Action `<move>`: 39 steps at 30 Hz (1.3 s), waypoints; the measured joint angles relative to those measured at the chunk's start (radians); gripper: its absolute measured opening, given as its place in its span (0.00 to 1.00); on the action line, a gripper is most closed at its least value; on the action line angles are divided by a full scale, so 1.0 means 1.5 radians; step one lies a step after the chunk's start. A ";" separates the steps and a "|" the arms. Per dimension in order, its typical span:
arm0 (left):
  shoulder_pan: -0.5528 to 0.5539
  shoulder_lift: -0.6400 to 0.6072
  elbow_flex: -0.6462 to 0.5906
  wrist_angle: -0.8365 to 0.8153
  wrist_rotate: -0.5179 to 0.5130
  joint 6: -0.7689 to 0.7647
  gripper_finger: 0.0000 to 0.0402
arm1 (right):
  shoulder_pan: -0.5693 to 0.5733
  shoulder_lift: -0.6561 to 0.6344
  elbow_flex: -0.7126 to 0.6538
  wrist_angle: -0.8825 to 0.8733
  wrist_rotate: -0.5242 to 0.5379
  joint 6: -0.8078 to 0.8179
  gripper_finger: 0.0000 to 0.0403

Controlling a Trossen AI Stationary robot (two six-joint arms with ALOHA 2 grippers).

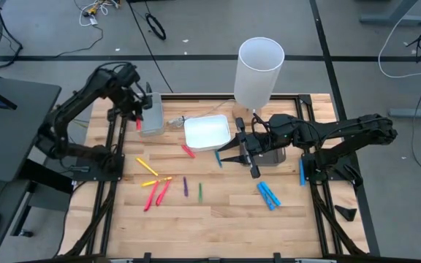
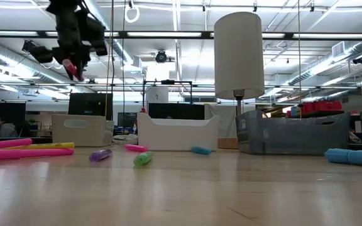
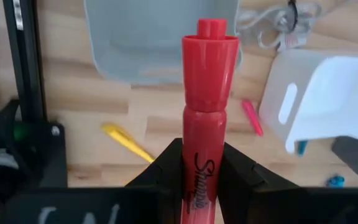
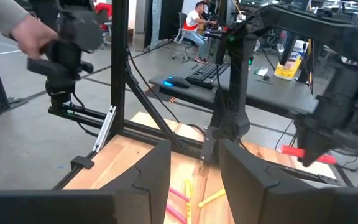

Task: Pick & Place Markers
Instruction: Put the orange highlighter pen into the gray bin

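Nearest the front edge of the surface [image 1: 218, 219] lay the loose markers: a red pair [image 1: 156, 193] with a yellow marker [image 1: 157, 180] across their tops, a second yellow one [image 1: 146, 166] just behind, a purple marker [image 1: 185, 187] and a green marker [image 1: 200, 191] side by side toward the middle, and a blue pair [image 1: 267, 195] off to the right. In the low view the pink and yellow ones lay at far left, purple and green near centre, blue at far right.

Farther back, the right gripper [image 1: 234, 155] was held high over the surface, fingers parted and holding nothing. A teal marker [image 1: 219, 158] lay near the white tray's front right corner, and a pink marker [image 1: 188, 151] lay near the white tray's front left corner. A dark tray [image 1: 272, 155] sat under the right arm's wrist.

Farther still, the left gripper [image 1: 140, 117] was raised above the surface, clenched on a red marker [image 3: 205, 112]. The marker stood up between the fingers [image 3: 166, 168], cap end out, over the grey tray [image 1: 152, 117].

At the back stood a white lamp shade [image 1: 258, 69].
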 joint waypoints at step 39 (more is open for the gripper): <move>0.087 0.259 -0.001 0.182 -0.166 0.066 0.17 | 0.000 0.000 0.000 -0.013 0.000 0.050 0.34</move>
